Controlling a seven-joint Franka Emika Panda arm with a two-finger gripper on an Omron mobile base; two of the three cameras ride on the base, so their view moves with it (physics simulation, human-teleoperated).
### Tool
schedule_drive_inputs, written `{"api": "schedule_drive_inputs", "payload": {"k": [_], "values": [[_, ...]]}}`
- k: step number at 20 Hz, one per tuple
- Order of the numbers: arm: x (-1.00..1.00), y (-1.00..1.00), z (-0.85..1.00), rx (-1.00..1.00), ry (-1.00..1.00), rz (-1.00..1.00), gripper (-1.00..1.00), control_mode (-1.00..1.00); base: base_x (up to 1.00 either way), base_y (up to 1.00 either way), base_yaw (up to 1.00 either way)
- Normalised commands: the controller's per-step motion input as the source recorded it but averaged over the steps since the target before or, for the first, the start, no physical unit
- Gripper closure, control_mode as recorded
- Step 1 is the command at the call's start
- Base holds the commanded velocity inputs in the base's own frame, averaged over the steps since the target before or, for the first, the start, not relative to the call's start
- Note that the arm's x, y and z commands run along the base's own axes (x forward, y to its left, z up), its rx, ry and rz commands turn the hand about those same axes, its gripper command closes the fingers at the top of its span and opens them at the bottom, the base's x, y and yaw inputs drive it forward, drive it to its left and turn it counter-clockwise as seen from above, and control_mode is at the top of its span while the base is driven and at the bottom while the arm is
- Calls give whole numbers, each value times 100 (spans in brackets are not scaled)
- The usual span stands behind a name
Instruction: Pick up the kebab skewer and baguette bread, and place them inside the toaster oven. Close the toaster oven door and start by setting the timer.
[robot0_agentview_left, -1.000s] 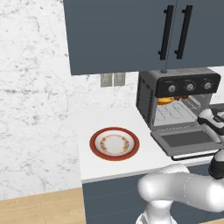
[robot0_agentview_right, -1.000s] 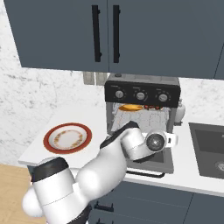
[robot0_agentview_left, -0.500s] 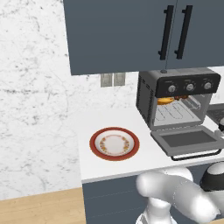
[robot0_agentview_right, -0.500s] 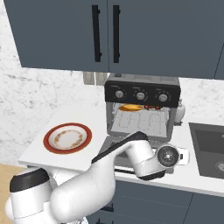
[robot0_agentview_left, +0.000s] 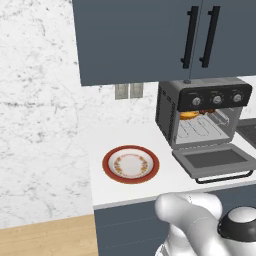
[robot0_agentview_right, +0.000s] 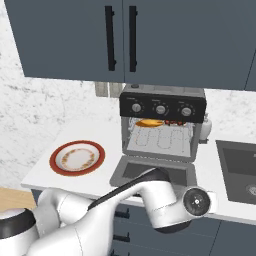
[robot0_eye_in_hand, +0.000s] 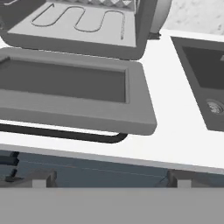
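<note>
arm: I've dropped it below the counter edge, clear of the oven front.
gripper (robot0_eye_in_hand: 107, 179): jaws wide apart, nothing in them.
baguette bread (robot0_agentview_right: 149, 122): on upper rack in toaster oven (robot0_agentview_right: 162, 127).
kebab skewer (robot0_agentview_right: 173, 122): beside it.
toaster oven door (robot0_eye_in_hand: 74, 92): down flat; closing's next, I reckon.

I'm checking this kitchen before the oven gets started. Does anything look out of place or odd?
Nothing is spilled or damaged. The toaster oven door hangs open, flat over the counter edge, with the baguette and skewer on the upper rack. The red-rimmed plate sits bare. The open pincer is low in front of the door handle.
</note>
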Motion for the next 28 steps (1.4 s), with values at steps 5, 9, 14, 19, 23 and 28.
{"api": "schedule_drive_inputs", "payload": {"k": [5,9,14,19,23,28], "values": [[-24,42,-20,0,6,19,-100,-100,0,0,0],[-3,47,-12,0,6,16,-100,-100,0,0,0],[0,25,0,3,5,4,-100,-100,0,0,0],[0,0,-1,4,0,-13,-100,-100,0,0,0],[5,0,-1,3,0,-27,-100,-100,0,0,0],[25,0,0,1,0,-17,-100,-100,0,0,0]]}}
